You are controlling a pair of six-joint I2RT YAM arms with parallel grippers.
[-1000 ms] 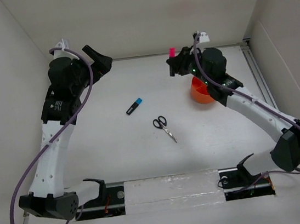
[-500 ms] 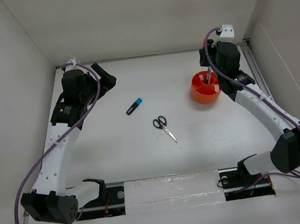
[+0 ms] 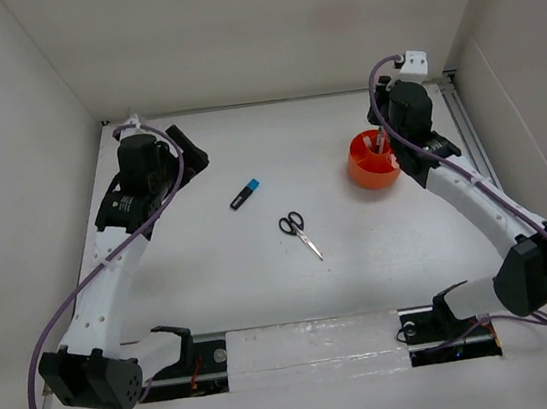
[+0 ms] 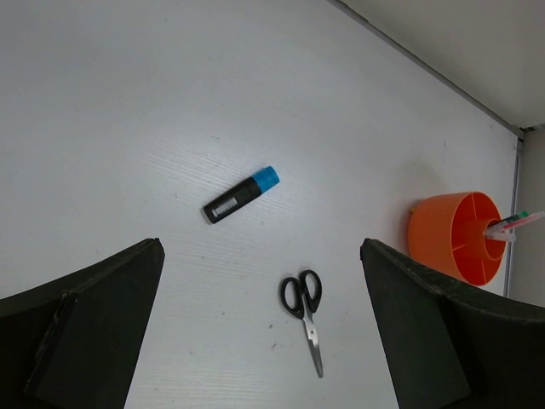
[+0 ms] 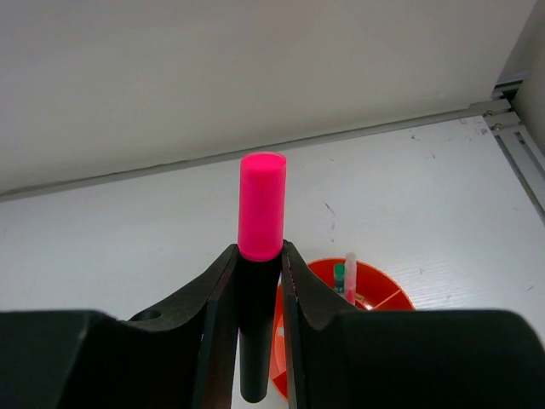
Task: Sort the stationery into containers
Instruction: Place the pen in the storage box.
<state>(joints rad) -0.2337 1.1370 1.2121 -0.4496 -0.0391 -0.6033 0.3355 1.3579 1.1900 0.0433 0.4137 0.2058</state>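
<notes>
The pink-and-black highlighter (image 5: 260,256) stands upright between the jaws of my right gripper (image 5: 259,256), which is shut on its black barrel, pink cap up. Just below and beyond it is the round orange tub (image 5: 385,288), with a pink pencil (image 5: 350,274) and a green-tipped pen (image 5: 339,274) standing inside. Seen from above, the right wrist (image 3: 408,106) hangs over the tub's (image 3: 358,175) far right side. The blue-capped black marker (image 3: 245,195) and the black-handled scissors (image 3: 299,233) lie mid-table. My left gripper (image 4: 262,247) is open and high above them, holding nothing.
White walls close in the table at the back and on both sides. A metal rail (image 3: 470,128) runs along the right edge beside the tub. In the left wrist view the marker (image 4: 241,195), scissors (image 4: 305,311) and tub (image 4: 434,243) are spread well apart.
The right arm has swung with the highlighter from the tub's left side to its back right, uncovering the tub. The left arm shifted slightly; its jaws stayed open.
</notes>
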